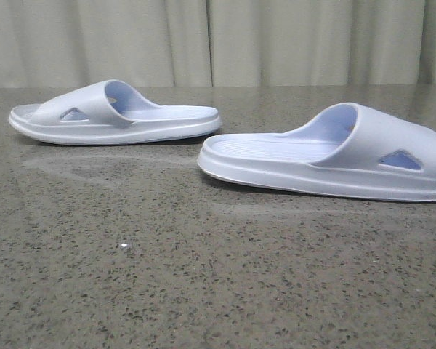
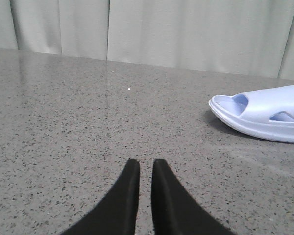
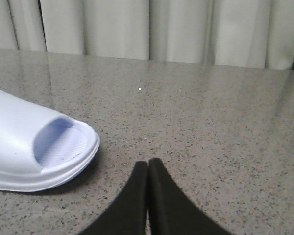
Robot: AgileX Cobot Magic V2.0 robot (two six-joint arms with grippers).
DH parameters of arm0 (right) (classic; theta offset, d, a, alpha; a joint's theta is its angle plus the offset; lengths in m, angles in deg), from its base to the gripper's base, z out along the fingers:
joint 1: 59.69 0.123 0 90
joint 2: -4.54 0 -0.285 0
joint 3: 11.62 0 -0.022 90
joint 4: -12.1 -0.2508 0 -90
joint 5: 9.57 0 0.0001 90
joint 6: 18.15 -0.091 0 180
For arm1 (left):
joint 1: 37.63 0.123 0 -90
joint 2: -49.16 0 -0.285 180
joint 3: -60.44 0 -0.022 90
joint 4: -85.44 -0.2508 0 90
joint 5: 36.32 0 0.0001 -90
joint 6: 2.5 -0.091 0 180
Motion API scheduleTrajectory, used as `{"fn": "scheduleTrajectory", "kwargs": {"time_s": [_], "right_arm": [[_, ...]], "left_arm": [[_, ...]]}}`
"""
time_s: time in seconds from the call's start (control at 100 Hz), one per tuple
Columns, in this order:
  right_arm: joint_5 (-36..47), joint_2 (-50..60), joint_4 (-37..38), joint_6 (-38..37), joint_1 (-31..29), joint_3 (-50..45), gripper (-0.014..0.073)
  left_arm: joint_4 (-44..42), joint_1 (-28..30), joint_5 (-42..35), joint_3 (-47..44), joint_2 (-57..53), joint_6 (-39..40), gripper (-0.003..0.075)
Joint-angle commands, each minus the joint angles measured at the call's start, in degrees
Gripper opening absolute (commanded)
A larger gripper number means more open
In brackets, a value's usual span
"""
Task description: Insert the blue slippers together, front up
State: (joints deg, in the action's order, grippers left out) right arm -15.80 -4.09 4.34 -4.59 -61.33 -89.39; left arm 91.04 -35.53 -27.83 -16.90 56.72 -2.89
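Observation:
Two pale lavender-blue slippers lie sole-down and apart on the speckled grey table (image 1: 203, 276). The left slipper (image 1: 116, 116) lies farther back with its strap toward the left. The right slipper (image 1: 334, 156) lies nearer with its strap toward the right and runs past the frame edge. The left wrist view shows one slipper (image 2: 264, 115) well off to the side of my left gripper (image 2: 146, 164), which is empty with only a thin slit between its fingers. The right wrist view shows a slipper (image 3: 24, 142) close beside my right gripper (image 3: 148, 164), whose fingers touch and hold nothing. Neither gripper shows in the front view.
A pale pleated curtain (image 1: 218, 40) hangs behind the table's far edge. A small white speck (image 1: 123, 246) lies on the tabletop in front of the slippers.

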Motion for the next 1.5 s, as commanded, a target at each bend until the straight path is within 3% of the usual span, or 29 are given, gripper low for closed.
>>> {"fn": "scheduleTrajectory", "kwargs": {"time_s": [0.0,0.14,0.26,0.54,0.61,0.78,1.04,1.29,1.39,1.49], "right_arm": [[5.7,-0.6,0.4,0.1,-0.4,-1.2,-0.0079],[5.9,-0.6,-4.2,0.1,-0.4,-1.2,-0.0079],[5.9,-0.6,-12.6,0.1,-0.4,-1.2,-0.0079],[4.7,-0.6,-37.1,0.1,-0.4,-0.8,-0.0079],[2.0,-0.6,-37.2,0.1,-0.4,0.7,-0.0079],[-3.4,-4.5,-33.6,0.3,-0.4,6.3,-0.0078],[-10.3,-26.7,-29.2,0.3,-0.4,17.8,-0.0078],[-18.0,-40.9,-28.9,3.0,-0.4,27.7,-0.0071],[-19.4,-42.3,-28.9,3.4,-0.4,29.8,0.0015],[-19.3,-42.5,-28.9,3.4,-0.4,30.8,0.0179]], "left_arm": [[0.5,0.2,-4.0,-0.6,-1.6,0.4,0.0015],[4.3,0.2,-4.5,-0.6,-1.6,0.4,0.0015],[9.9,0.2,-5.1,-0.6,-1.6,0.4,0.0015],[36.9,0.2,-6.0,-0.2,-1.6,0.4,0.0015],[38.5,0.2,-4.8,0.9,-1.6,0.4,0.0015],[32.6,0.2,-2.3,6.5,0.9,0.4,0.0015],[15.2,0.2,10.7,22.3,19.8,0.4,0.0015],[15.1,0.2,15.0,31.1,32.5,-1.9,0.0024],[18.8,0.2,14.9,31.2,34.2,-6.5,0.0098],[22.9,0.2,15.0,31.2,35.6,-9.0,0.0254]]}}
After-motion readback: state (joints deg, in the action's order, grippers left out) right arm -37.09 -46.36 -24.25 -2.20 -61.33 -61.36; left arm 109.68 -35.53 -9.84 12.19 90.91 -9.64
